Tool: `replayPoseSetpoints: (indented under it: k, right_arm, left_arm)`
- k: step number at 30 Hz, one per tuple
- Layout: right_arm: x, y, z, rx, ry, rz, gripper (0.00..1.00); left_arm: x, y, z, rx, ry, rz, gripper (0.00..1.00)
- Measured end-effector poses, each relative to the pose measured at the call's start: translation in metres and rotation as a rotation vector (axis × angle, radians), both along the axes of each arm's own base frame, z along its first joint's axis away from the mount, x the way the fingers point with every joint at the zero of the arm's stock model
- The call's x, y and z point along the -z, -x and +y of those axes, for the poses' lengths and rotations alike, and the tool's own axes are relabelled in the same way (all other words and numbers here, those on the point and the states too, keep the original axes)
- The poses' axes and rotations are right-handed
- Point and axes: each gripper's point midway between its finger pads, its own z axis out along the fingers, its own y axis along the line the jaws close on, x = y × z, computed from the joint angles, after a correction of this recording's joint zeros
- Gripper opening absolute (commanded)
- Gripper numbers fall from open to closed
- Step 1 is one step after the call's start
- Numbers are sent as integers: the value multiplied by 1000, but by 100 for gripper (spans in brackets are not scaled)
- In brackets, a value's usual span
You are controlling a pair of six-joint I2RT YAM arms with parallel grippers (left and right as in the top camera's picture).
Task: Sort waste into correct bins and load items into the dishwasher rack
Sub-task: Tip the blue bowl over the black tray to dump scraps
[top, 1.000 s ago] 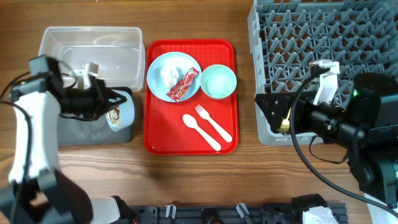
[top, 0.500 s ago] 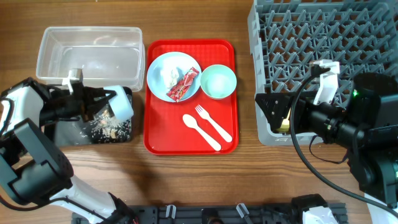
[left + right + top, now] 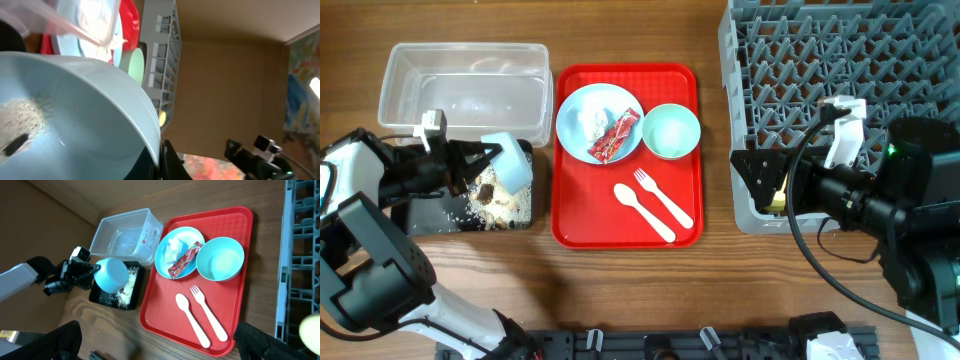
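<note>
My left gripper (image 3: pixel 483 160) is shut on the rim of the pale blue bowl (image 3: pixel 513 161) and holds it tipped on its side over the black tray (image 3: pixel 430 215). Beige food scraps (image 3: pixel 498 200) lie in that tray. In the left wrist view the jaws (image 3: pixel 161 159) pinch the bowl's rim (image 3: pixel 100 115). The pale blue plate (image 3: pixel 582 102) holds the white tissue (image 3: pixel 590 122) and the red wrapper (image 3: pixel 616 136). The light green bowl (image 3: pixel 671 131), fork (image 3: pixel 663 199) and spoon (image 3: pixel 642 212) lie on the red tray (image 3: pixel 570 220). My right gripper (image 3: pixel 757 185) is open and empty at the grey rack's (image 3: pixel 840 70) front left corner.
The clear tub (image 3: pixel 465 85) stands behind the black tray, touching the red tray's left side. A yellow-green cup (image 3: pixel 311 329) shows at the rack's edge beside my right gripper. The right arm's body and cables cover the rack's front right part.
The left gripper tipped the pale blue bowl over and drew it slightly back. Some of the scraps that were in the bowl now lie in the black tray. The right arm has not moved.
</note>
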Motion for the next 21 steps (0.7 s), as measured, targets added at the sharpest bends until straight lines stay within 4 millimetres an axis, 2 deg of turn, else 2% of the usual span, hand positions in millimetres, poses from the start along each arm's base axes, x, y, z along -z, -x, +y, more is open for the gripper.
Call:
replayPoseSetpoints:
  k: [5, 8, 15, 18, 21]
  right_arm:
    - [0, 0, 0, 0, 0, 1, 100]
    - [0, 0, 0, 0, 0, -2, 100]
    - [-1, 0, 0, 0, -1, -3, 100]
    - [-1, 0, 0, 0, 0, -3, 100]
    - [0, 0, 0, 0, 0, -3, 100]
  left_arm:
    - [-6, 6, -4, 1, 34, 28, 4]
    - [-2, -1, 2, -5, -2, -23, 4]
    - [-12, 5, 0, -22, 57, 3, 4]
    - [-12, 2, 2, -19, 23, -50, 4]
    - [-19, 9, -1, -29, 74, 18, 4]
